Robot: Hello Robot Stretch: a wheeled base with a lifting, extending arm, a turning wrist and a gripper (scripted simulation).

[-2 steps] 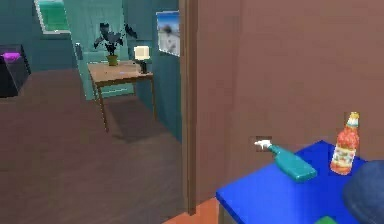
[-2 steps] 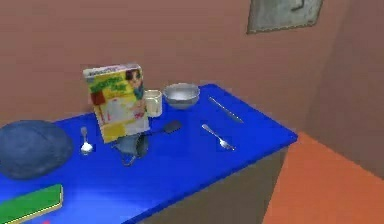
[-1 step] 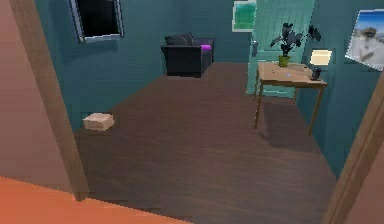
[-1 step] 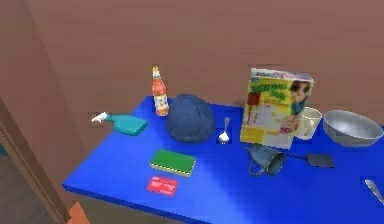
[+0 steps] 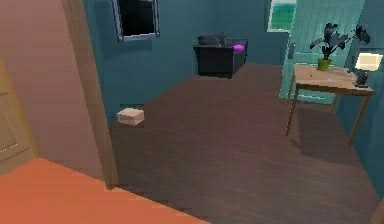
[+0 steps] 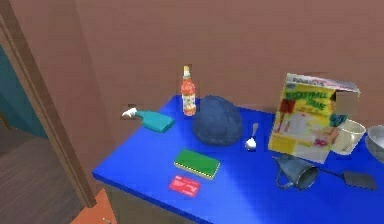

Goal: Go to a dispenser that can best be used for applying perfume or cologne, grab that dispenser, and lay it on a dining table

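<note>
nothing looks done: a teal spray bottle (image 6: 152, 121) lies far left on the blue table (image 6: 250, 190); grabbing and carrying remain; we cannot tell the jaws' state.

Glossy blue tabletop (image 6: 135, 172), metal spoon (image 6: 251, 141), cardboard box (image 6: 305, 115), dark wood-plank floor (image 5: 230, 150)

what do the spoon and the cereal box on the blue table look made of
Spoon: probably metal, pale grey with a bright sheen on its bowl. Cereal box: probably printed cardboard, matt, with thin flat flaps standing open at the top. Both are on the blue table.
</note>
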